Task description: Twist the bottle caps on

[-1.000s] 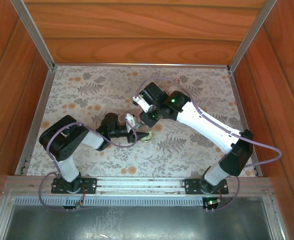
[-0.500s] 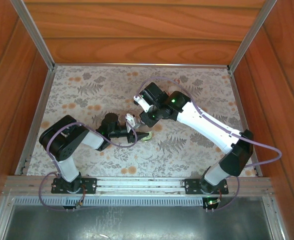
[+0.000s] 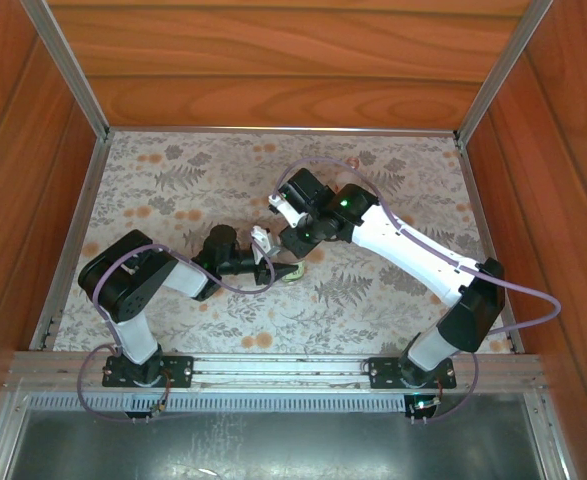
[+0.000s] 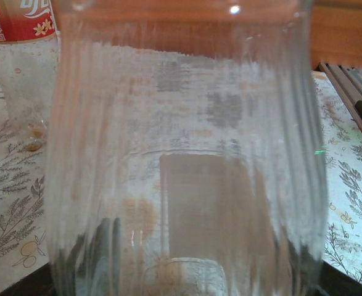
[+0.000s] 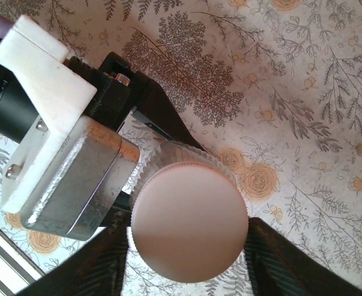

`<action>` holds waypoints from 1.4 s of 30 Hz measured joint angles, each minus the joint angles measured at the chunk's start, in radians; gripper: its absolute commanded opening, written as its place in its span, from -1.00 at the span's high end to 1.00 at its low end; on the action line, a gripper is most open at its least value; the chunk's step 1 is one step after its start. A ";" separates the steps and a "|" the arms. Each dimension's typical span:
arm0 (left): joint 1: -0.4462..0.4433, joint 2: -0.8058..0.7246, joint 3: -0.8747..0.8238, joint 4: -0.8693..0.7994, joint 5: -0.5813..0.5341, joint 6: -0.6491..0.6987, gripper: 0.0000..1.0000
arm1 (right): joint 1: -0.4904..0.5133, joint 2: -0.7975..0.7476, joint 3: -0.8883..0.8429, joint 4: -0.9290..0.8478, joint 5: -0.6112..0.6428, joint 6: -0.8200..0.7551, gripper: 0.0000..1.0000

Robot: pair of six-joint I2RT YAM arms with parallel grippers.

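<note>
Not much had changed from a second earlier, honestly. My right arm had only shifted a hair over the middle of the desk and its cable loop sat a bit differently. My left arm hadn't budged at all.

My right end effector (image 5: 190, 259) was opening around the white cap (image 5: 190, 228), with one dark finger at each side of its ribbed rim, seen from straight above. Just beside and below the cap was my left end effector (image 3: 276, 264). It was gripping the clear bottle (image 4: 187, 154), which stood right up against the left wrist camera, ribbed wall and all. The cap sat over that bottle's top, but I couldn't tell whether it was touching the neck. The red-banded bottle (image 4: 17, 21) stood on the desk further back, off to the left in the left wrist view, apart from the one I held.

The desk (image 3: 173, 190) had a pale cover printed with grey ferns and orange flowers. Around it were reddish wood panels (image 3: 273, 70), with aluminium rails (image 3: 68, 70) running up the corners. A metal bar (image 3: 273, 368) along the near edge carried both arm bases.
</note>
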 measured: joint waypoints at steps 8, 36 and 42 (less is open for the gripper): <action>0.000 0.003 0.006 -0.005 0.000 -0.001 -0.18 | -0.010 -0.006 -0.002 0.000 0.010 0.002 -0.65; 0.000 0.005 0.013 -0.014 0.000 0.000 -0.17 | -0.103 -0.066 -0.068 0.131 -0.148 0.086 0.11; 0.000 0.005 0.013 -0.016 0.000 0.000 -0.17 | -0.109 -0.072 -0.094 0.176 -0.179 0.101 0.26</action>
